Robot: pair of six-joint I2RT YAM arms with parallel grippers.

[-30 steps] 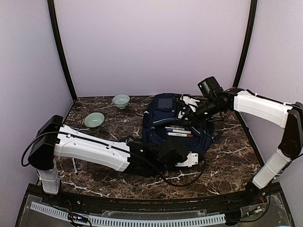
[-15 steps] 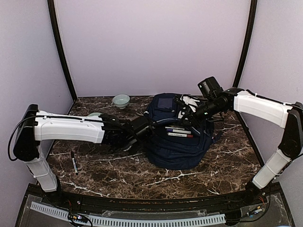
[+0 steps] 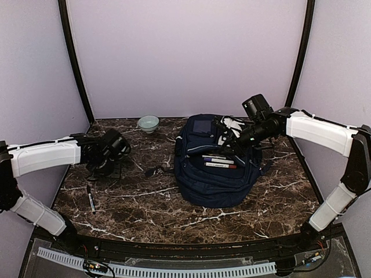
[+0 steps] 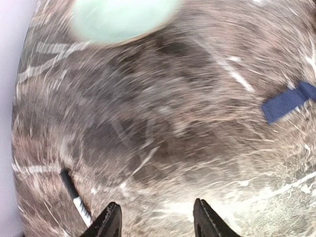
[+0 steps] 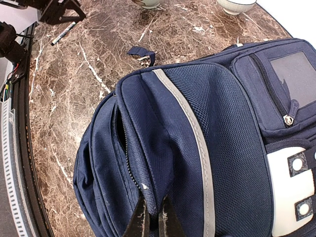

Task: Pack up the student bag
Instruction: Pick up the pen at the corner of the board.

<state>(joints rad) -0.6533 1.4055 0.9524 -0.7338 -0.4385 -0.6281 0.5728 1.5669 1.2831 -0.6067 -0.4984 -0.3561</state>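
The student bag (image 3: pixel 214 174), a navy backpack with a grey stripe, lies mid-table; in the right wrist view the student bag (image 5: pixel 207 138) fills the frame, its side zipper partly open. My right gripper (image 3: pixel 230 139) (image 5: pixel 153 219) is shut on a fold of bag fabric beside that zipper. Two markers (image 3: pixel 219 162) rest inside the open bag. My left gripper (image 3: pixel 106 169) (image 4: pixel 157 221) hangs open and empty over the left of the table, a black pen (image 3: pixel 91 198) (image 4: pixel 74 196) just beside its left finger.
A pale green bowl (image 4: pixel 118 17) sits ahead of the left gripper; in the top view the arm hides it. A second bowl (image 3: pixel 148 123) stands at the back. A loose blue strap end (image 4: pixel 289 101) (image 5: pixel 140 52) lies on the marble left of the bag.
My left arm has swung away from the bag's front, leftward across the table, to the spot by the green bowl and pen. The right gripper has kept its hold.
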